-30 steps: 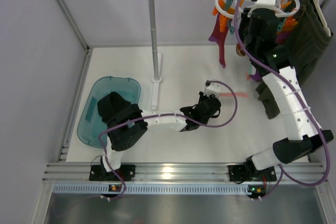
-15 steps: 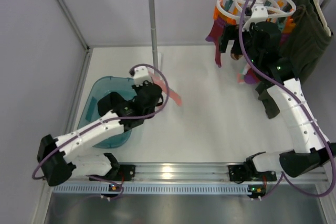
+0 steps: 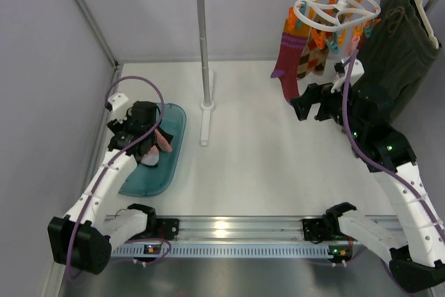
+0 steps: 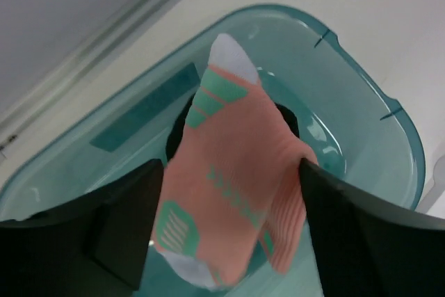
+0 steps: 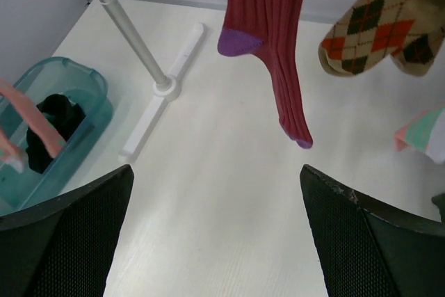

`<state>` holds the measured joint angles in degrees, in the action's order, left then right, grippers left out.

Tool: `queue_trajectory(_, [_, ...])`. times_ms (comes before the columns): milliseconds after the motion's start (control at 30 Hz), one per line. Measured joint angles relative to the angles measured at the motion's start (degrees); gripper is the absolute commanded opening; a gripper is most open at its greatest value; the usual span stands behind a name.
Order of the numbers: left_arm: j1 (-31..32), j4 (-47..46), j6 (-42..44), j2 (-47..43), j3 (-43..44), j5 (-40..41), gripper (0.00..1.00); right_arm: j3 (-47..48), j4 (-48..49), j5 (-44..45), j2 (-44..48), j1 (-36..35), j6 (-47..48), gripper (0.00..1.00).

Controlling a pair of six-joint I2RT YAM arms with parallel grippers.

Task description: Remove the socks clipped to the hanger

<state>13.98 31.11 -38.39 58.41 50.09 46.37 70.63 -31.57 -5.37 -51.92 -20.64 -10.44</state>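
The white ring hanger hangs from the rail at the back right. A maroon sock and an orange-brown argyle sock stay clipped to it. In the right wrist view the maroon sock and argyle sock dangle ahead, with a pink-and-teal sock at the right edge. My right gripper is open and empty below the hanger. My left gripper is open over the teal bin, with a pink sock loose between its fingers. A black sock lies in the bin.
A metal pole on a white foot stands between the bin and the hanger. A large dark olive garment hangs right of the hanger. A wall frame runs close along the bin's left side.
My left arm swung from mid-table to the bin with the pink sock and opened its jaws. My right gripper drew back down from the hanger and opened.
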Motion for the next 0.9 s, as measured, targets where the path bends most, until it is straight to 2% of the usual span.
queue_trajectory(33, [-0.28, 0.44, -0.66, 0.85, -0.31, -1.14, 0.96, -0.92, -0.2, 0.63, 1.03, 0.04, -0.31, 0.99])
queue_trajectory(67, [-0.35, 0.57, -0.9, 1.49, -0.63, -2.49, 0.98, -1.53, -0.42, 1.31, 1.81, 0.04, -0.39, 0.99])
queue_trajectory(300, [0.04, 1.27, -0.44, 0.68, -0.35, -13.44, 0.98, -5.03, -0.57, 8.17, 5.6, 1.01, -0.79, 0.99])
queue_trajectory(567, [9.55, 2.16, 2.58, -6.78, 4.74, -19.87, 0.98, -8.68, 0.42, 9.79, 3.06, 11.37, -0.85, 1.0])
queue_trajectory(733, [10.03, 2.45, 4.61, -12.48, 6.45, -25.22, 0.98, -14.97, 5.75, 11.52, 3.04, 15.52, -1.18, 0.99])
queue_trajectory(900, [10.08, 2.4, 8.55, -15.47, 9.18, -37.0, 0.98, -17.73, 11.52, 9.6, 2.47, 18.47, -1.11, 0.99])
